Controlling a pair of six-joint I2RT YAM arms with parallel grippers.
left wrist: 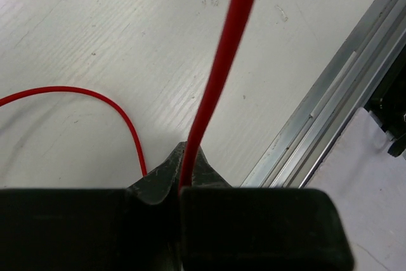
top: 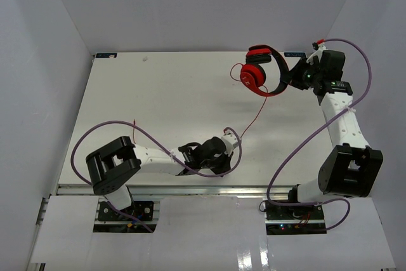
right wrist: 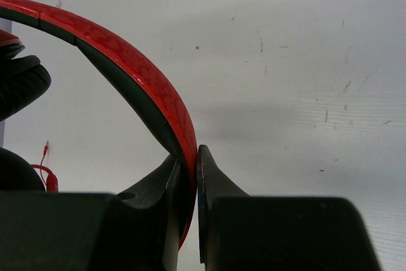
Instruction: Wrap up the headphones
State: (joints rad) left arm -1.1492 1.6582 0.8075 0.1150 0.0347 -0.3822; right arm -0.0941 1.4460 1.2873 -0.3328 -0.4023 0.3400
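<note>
No legible text, brand, number or sign in any of the three views.

Red over-ear headphones with black-lined headband [top: 257,74], near the far right corner of the worktop: the ear cup face has a small light mark in the top view, too small to read. The headband in the right wrist view shows only a faint mottled pattern, no letters.

White worktop [top: 158,93]: scuffs and specks only.

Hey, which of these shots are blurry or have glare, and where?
Left wrist: the cord close to the lens is soft, the table behind it sharp. Right wrist: a soft shadow crosses the table beyond the headband. Top external: sharp overall, glare on the glossy front panel.
</note>
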